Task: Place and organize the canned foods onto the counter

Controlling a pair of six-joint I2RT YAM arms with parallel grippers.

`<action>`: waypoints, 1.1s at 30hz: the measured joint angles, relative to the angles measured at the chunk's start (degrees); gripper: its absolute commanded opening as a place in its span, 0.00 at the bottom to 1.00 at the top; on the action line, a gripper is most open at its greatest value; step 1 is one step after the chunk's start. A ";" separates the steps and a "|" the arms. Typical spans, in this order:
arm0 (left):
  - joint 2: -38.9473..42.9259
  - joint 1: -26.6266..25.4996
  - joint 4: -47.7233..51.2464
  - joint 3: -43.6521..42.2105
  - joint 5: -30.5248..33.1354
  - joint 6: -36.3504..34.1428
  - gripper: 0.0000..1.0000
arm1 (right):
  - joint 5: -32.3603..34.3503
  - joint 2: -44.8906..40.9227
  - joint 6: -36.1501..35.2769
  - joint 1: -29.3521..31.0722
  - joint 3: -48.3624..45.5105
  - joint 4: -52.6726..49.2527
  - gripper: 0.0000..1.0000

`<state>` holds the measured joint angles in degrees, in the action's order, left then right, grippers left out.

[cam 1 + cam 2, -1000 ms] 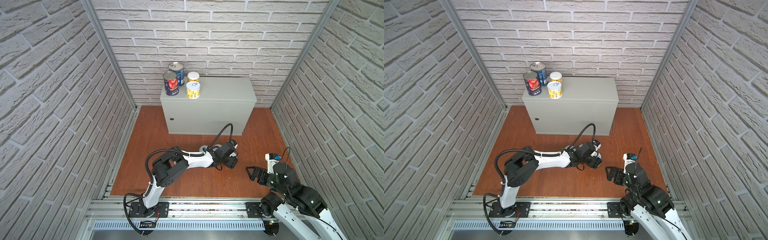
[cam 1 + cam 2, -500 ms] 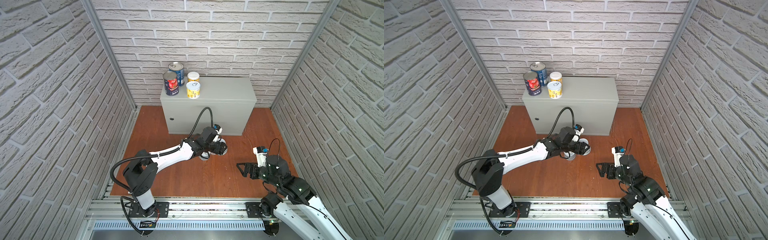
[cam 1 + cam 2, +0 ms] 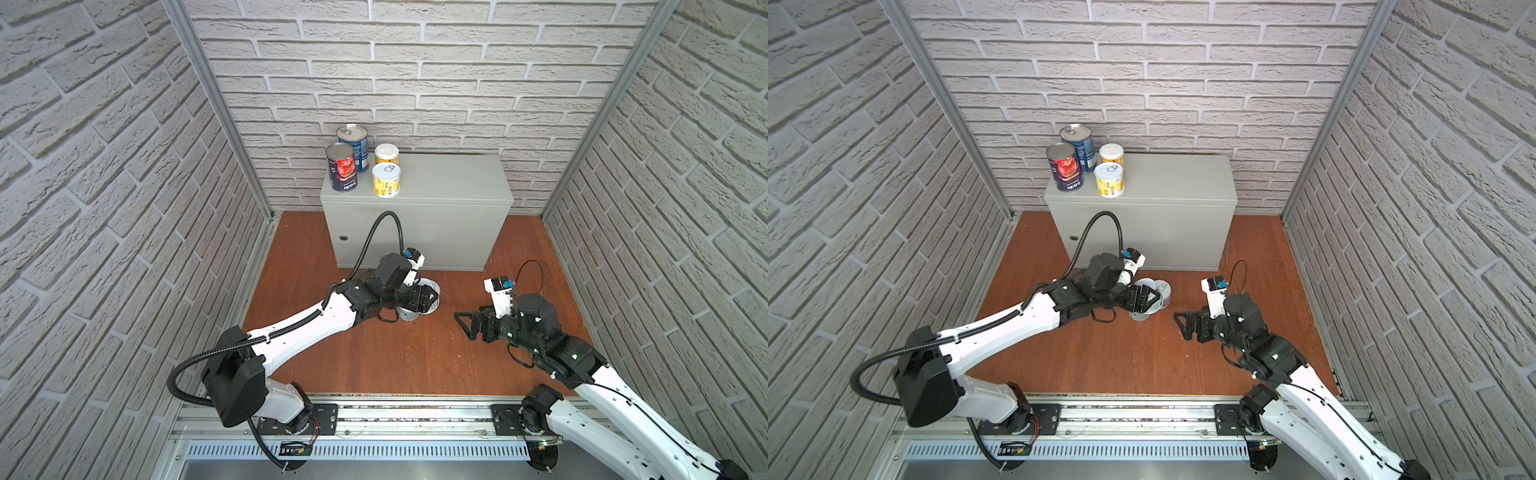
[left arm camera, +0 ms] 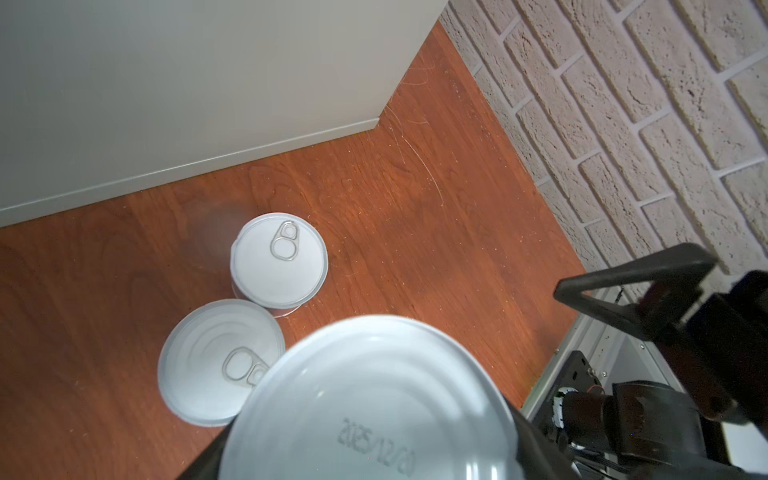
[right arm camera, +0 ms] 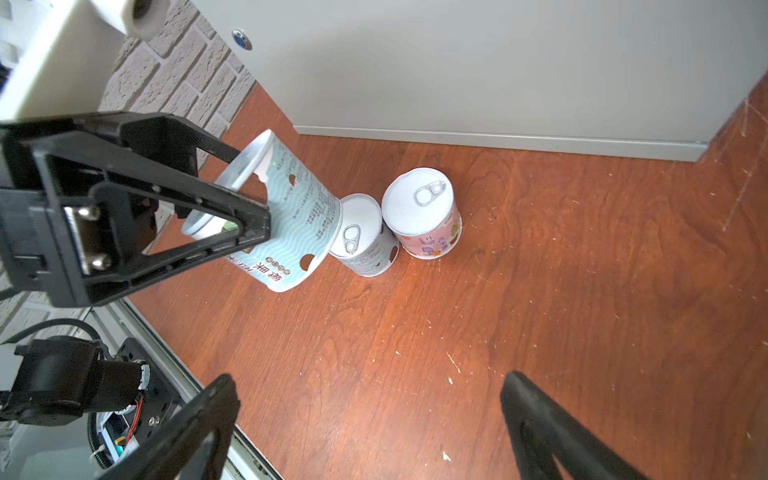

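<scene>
Left fingers (image 5: 199, 199) pinch a pale blue can (image 5: 299, 216) by its sides, tilted, at mid-frame in both top views, just in front of the grey worktop (image 3: 449, 178). Its lower edge is clear of the wooden floor (image 3: 374, 357). Right fingers (image 5: 540, 419) stand spread wide, gripping nothing, right of centre in the lower half of the frame, pointing toward that can and apart from it.

Two more white-lidded cans stand upright on the floor close beside it: a second pale blue can (image 5: 365, 241) and a pink can (image 5: 422, 216), side by side.

Four cans are grouped at the worktop's far left corner, upper centre of the frame. A blue-label can (image 3: 353, 143) stands at the back with a tomato-label can (image 3: 343, 170) before it. To their right, a rear yellow can (image 3: 387, 154) stands behind a front yellow can (image 3: 386, 180).
</scene>
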<state>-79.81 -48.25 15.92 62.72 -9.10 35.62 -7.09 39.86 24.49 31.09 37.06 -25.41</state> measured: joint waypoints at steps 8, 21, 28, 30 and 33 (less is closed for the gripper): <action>3.98 3.32 1.22 -2.05 -1.03 2.08 0.54 | 2.36 8.92 -4.26 9.46 1.29 7.78 1.00; 6.67 4.48 4.87 -2.38 -6.56 4.74 0.54 | 3.30 12.87 -12.55 16.33 0.22 24.20 1.00; 7.08 4.48 5.70 -2.38 -9.86 6.21 0.54 | 3.32 14.27 -15.56 16.70 -0.02 26.03 1.00; 7.23 4.48 5.64 -2.38 -10.49 6.29 0.54 | 3.41 14.34 -16.28 16.83 -0.02 26.49 1.00; 7.32 4.48 5.49 -2.38 -11.41 6.45 0.54 | 3.85 14.91 -17.27 16.98 0.00 26.40 1.00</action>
<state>-72.49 -43.77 21.41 60.34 -20.51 42.06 -3.25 54.76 7.22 48.07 37.06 0.99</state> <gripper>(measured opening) 0.766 0.998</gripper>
